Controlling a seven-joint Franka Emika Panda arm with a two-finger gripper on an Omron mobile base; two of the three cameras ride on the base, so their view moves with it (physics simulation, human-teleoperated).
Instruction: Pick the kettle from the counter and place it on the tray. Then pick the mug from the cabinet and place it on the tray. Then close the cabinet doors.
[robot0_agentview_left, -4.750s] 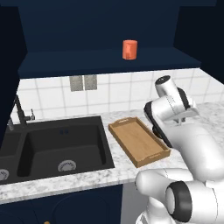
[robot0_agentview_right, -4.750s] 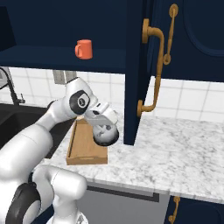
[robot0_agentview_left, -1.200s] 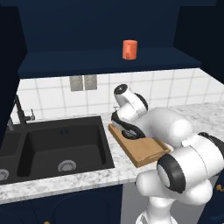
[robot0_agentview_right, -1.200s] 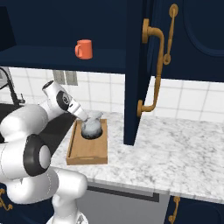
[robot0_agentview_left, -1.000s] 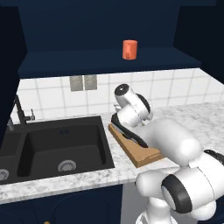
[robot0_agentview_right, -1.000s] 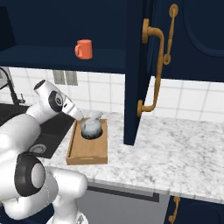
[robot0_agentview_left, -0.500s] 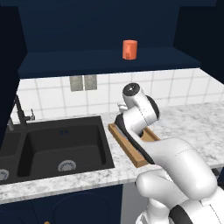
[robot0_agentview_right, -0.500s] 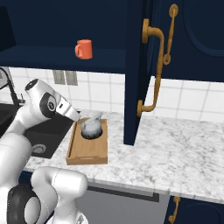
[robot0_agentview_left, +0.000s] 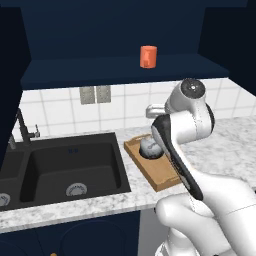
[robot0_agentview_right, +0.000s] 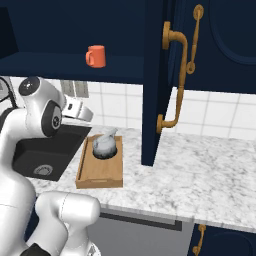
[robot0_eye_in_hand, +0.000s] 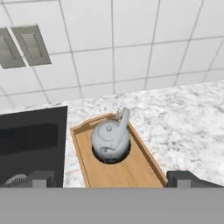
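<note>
The grey-silver kettle stands upright at the far end of the light-brown wooden tray on the speckled counter. My gripper hovers open above the tray, clear of the kettle, with nothing between its wide-set fingertips. The orange-red mug sits on the shelf of the open navy cabinet. A cabinet door with a brass handle stands swung out to the right of the tray.
The black sink lies just left of the tray, with a dark faucet behind it. Two wall outlets sit on the tiled backsplash. Bare counter stretches right of the tray.
My gripper has let go of the kettle and risen up and back from the tray. The kettle stays put on the tray.
</note>
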